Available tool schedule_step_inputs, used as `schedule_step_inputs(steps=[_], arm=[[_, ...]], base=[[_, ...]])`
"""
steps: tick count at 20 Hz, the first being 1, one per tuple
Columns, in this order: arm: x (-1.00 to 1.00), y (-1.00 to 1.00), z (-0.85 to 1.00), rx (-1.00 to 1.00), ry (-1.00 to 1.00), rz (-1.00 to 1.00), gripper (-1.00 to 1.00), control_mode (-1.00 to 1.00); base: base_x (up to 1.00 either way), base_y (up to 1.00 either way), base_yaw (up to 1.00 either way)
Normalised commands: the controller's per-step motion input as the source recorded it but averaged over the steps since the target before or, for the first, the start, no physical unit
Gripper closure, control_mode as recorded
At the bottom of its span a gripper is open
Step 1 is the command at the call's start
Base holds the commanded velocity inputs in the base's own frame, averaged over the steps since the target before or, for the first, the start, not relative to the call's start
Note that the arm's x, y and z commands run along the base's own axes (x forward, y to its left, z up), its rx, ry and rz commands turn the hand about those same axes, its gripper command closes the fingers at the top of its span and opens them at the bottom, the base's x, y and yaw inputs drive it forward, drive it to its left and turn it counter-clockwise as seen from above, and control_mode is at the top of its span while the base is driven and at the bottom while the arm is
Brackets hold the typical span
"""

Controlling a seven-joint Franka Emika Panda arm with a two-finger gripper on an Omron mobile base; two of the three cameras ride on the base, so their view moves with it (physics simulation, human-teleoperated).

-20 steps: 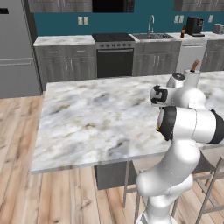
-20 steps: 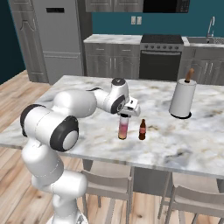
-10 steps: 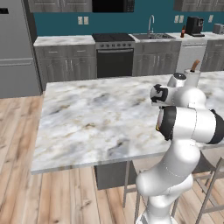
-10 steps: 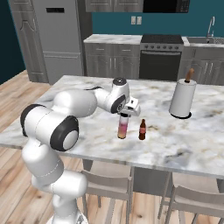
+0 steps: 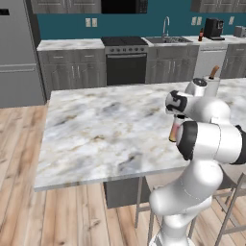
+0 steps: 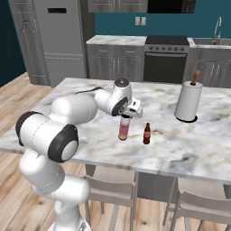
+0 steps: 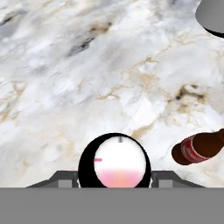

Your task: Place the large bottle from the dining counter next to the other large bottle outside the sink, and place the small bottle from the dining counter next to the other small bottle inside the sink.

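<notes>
No text, brand or number could be read in any view. The small bottle [image 7: 197,149] carried a red label with pale marks on it, but they were too blurred to make out as letters.

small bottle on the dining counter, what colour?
Dark brown with a red label; the small bottle shows best in the right base view.

Even, diffuse rendered light, bright throughout; source not evident. Soft, faint shadows under the marble surface [image 6: 189,149] and on the floor beneath it. No glare. Base views slightly soft and pixelated; hand view coarse, blurred nearest the lens.
</notes>
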Motion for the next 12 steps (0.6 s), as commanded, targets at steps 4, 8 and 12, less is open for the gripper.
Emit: schedule_step_inputs(steps=[4,8,12], arm=[[-0.06,0.12,0.0,0.0,-0.01,0.0,1.0,-1.0],[0.0,0.11,0.0,-0.01,0.0,0.0,1.0,-1.0],[0.0,0.08,0.0,-0.05,0.0,0.0,1.0,-1.0]], base=[[0.0,0.0,0.0],[0.0,0.0,0.0],[0.0,0.0,0.0]])
